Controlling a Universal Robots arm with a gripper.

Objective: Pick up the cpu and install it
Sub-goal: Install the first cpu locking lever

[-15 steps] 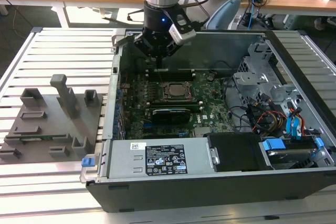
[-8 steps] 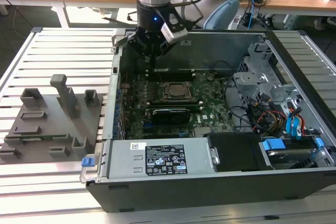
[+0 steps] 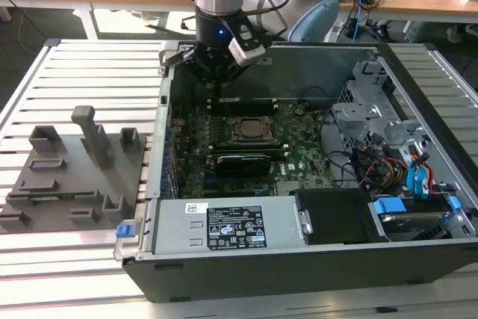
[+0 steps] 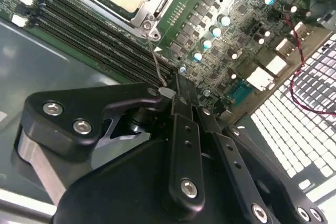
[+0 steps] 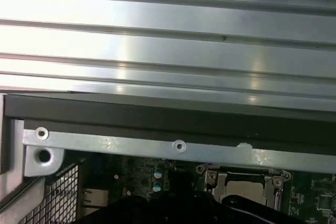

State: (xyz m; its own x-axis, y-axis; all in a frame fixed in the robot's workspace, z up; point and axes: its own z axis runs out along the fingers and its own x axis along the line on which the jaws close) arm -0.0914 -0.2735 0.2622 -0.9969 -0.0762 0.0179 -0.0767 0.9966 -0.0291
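cpu [image 3: 246, 129] seated flat in motherboard socket [image 3: 263, 140], square so no long axis, edges parallel to RAM slots [image 4: 100, 40], gripper [image 4: 176, 95] just beside RAM slots, fingers together, clamping nothing

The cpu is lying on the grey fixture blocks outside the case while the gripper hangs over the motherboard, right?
Not quite. The cpu sits in the motherboard socket inside the case, as the exterior view shows. The gripper does hang over the motherboard.
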